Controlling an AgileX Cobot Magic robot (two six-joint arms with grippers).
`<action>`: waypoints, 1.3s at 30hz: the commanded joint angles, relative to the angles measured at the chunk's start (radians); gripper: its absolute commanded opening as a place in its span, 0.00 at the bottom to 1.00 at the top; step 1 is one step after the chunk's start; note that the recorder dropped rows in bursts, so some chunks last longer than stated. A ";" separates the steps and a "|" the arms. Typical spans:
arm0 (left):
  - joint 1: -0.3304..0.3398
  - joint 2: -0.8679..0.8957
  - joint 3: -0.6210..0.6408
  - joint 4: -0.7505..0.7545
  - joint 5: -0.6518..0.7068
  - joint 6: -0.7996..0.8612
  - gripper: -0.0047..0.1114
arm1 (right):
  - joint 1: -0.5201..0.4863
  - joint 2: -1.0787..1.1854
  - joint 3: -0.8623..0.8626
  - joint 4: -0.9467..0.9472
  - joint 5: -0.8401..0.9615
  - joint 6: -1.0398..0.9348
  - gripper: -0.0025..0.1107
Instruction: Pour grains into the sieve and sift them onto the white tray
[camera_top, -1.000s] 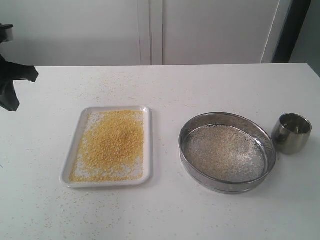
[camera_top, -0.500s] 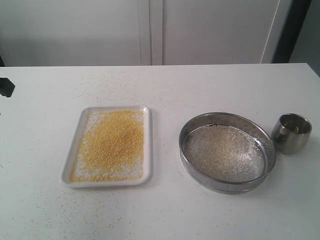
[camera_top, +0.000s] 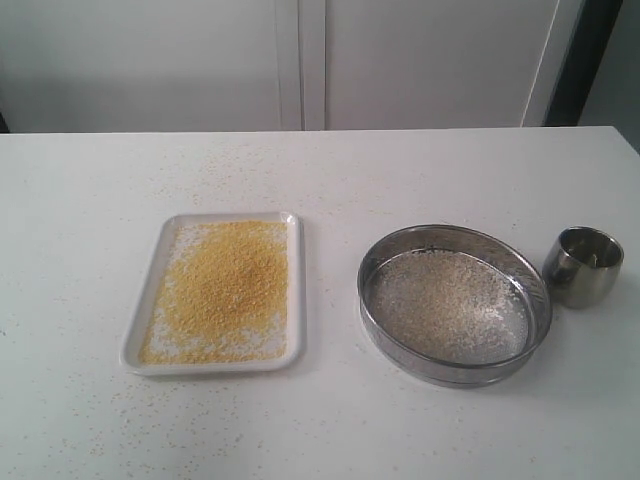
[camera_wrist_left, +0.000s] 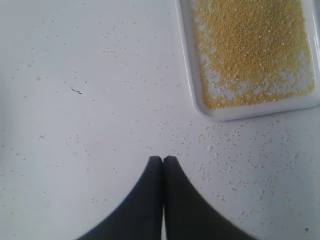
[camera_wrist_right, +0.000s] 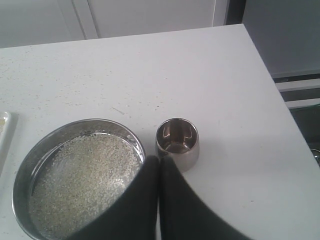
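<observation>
Grains (camera_top: 225, 285) lie golden on the white tray (camera_top: 296, 300); paler ones fill the sieve (camera_top: 450, 375) at its three o'clock. My left gripper (camera_wrist_left: 163, 160) and right gripper (camera_wrist_right: 159, 161) are pinched closed, holding nothing.

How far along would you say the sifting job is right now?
It looks essentially done: fine yellow grains cover the white tray, only paler coarse grains lie in the sieve, and the steel cup looks empty. Nothing is in hand: the left gripper and right gripper are shut and empty. Nothing obvious is left, apart from stray grains on the table.
</observation>
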 joint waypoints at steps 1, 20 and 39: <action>0.003 -0.007 0.007 -0.008 0.014 0.008 0.04 | -0.006 -0.008 -0.002 -0.003 -0.010 0.003 0.02; 0.003 -0.007 0.007 0.000 -0.018 0.008 0.04 | -0.006 -0.008 -0.002 -0.003 -0.010 0.003 0.02; 0.083 -0.232 0.066 -0.005 -0.096 0.005 0.04 | -0.006 -0.008 -0.002 -0.003 -0.010 0.003 0.02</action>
